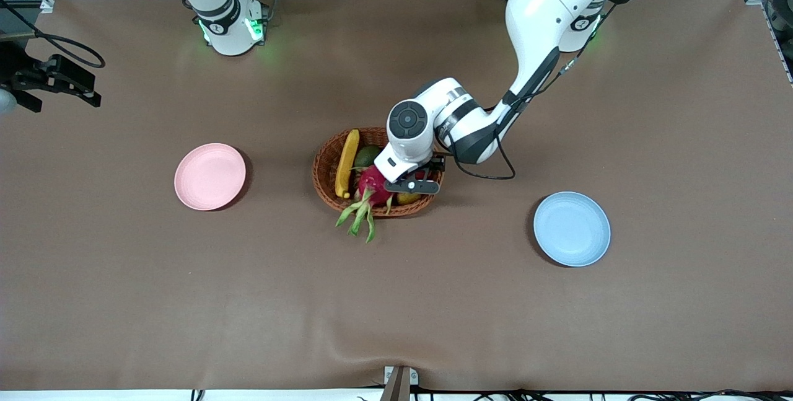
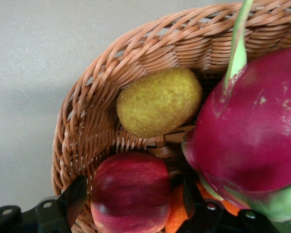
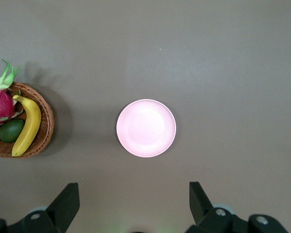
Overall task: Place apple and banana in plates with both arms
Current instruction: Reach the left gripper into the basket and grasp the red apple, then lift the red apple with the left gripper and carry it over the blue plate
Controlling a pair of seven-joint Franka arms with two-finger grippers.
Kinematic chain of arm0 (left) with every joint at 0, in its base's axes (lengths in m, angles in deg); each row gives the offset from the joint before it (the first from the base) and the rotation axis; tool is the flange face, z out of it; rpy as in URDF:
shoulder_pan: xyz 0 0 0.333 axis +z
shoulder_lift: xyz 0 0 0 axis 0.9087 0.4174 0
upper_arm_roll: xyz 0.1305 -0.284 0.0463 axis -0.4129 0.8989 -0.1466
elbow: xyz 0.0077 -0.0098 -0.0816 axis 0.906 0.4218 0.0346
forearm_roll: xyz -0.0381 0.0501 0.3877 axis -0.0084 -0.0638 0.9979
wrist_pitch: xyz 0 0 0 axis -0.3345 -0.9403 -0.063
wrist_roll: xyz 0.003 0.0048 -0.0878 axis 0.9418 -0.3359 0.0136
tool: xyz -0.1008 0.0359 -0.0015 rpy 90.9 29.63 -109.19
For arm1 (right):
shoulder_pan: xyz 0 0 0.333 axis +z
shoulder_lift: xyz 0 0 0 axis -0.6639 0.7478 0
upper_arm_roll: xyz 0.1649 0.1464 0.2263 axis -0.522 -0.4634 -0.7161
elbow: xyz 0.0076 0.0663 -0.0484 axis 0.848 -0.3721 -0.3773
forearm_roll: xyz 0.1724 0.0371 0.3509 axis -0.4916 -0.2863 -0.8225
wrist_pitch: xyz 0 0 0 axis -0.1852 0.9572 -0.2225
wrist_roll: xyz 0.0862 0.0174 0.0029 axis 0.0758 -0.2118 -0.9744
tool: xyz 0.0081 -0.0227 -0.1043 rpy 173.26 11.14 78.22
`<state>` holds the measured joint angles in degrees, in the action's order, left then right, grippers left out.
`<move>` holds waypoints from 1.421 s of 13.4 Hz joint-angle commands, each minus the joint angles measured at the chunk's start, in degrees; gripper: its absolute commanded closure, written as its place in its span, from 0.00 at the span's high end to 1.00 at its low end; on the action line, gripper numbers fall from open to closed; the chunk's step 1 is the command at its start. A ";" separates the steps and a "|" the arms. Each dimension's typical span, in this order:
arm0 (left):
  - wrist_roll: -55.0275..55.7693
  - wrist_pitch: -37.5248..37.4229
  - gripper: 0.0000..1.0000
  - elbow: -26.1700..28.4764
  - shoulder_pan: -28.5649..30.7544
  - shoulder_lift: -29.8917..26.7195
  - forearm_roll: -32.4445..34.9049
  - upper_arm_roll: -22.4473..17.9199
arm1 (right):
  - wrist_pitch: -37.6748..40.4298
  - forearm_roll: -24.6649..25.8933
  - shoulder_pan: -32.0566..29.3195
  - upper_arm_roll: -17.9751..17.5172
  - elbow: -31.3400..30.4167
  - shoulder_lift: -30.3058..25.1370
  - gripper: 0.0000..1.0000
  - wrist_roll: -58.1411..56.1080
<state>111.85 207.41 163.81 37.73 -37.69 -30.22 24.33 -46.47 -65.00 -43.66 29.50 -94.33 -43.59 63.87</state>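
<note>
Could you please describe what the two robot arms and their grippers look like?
Both arms are glossy white with dark grey joint bands. The left arm has a round dark cap on its wrist and a thin black cable looping beside it. Green lights glow at the right arm base. The left gripper and right gripper have black fingers.

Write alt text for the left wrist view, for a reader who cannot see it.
The left gripper has one finger on each side of a red apple in a wicker basket. Beside the apple lie a yellow fruit, a magenta dragon fruit and an orange.

Apple point(image 2: 131, 191) hemmed by dragon fruit point(image 2: 254, 131) and basket wall point(image 2: 82, 141) (snug).
</note>
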 commanded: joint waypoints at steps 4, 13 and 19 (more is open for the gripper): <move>1.08 0.30 0.79 -0.64 -0.70 0.95 1.59 -0.35 | 0.14 -0.90 0.04 0.15 0.08 -0.06 1.00 0.24; 2.13 -0.57 0.00 -0.72 -0.61 0.25 1.59 -0.35 | 0.23 -0.90 0.04 0.15 0.08 0.03 1.00 0.24; 1.96 -6.01 0.00 -1.07 -0.09 -3.61 1.24 -0.26 | 0.23 -0.90 -0.05 0.15 0.08 0.03 1.00 0.23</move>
<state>112.37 204.46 162.65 37.77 -38.22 -30.22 24.27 -46.47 -65.00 -43.66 29.51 -94.33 -43.59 63.87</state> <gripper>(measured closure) 0.330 0.000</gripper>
